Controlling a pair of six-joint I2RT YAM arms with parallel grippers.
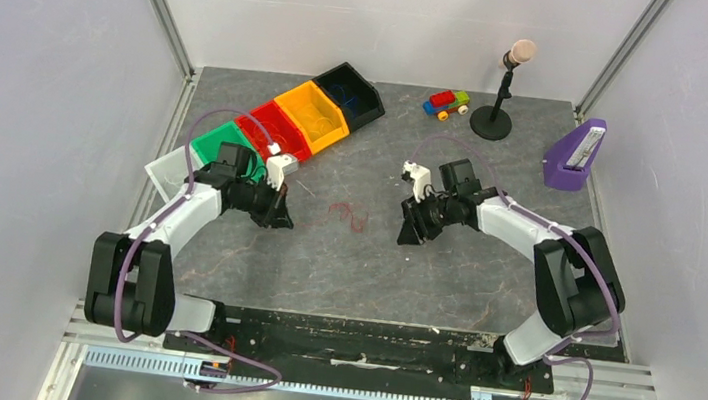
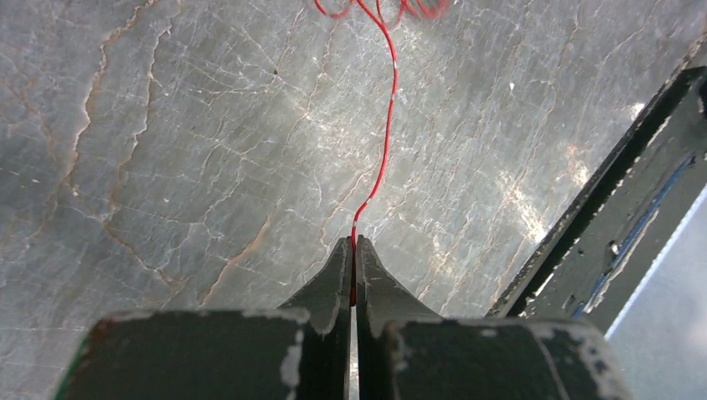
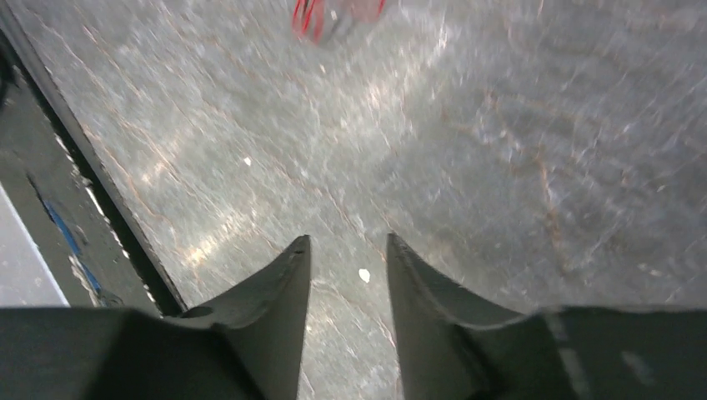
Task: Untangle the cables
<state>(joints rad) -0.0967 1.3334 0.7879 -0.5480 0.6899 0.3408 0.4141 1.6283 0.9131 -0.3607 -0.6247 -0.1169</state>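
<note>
Left jaws are pressed shut on the end of one red cable (image 2: 385, 142), which runs straight ahead from their tips to the tangle (image 1: 348, 216) lying on the counter (image 1: 372, 273) between both sets of jaws. Right jaws stand part open and hold nothing, with the tangle well ahead of them. Best to hold the left pinch firm and draw back slowly while the right pins the clump, so the strand slides free.

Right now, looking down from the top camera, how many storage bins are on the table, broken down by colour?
green bin: 1
red bin: 1
orange bin: 1
black bin: 1
white bin: 1
Total: 5 bins
</note>
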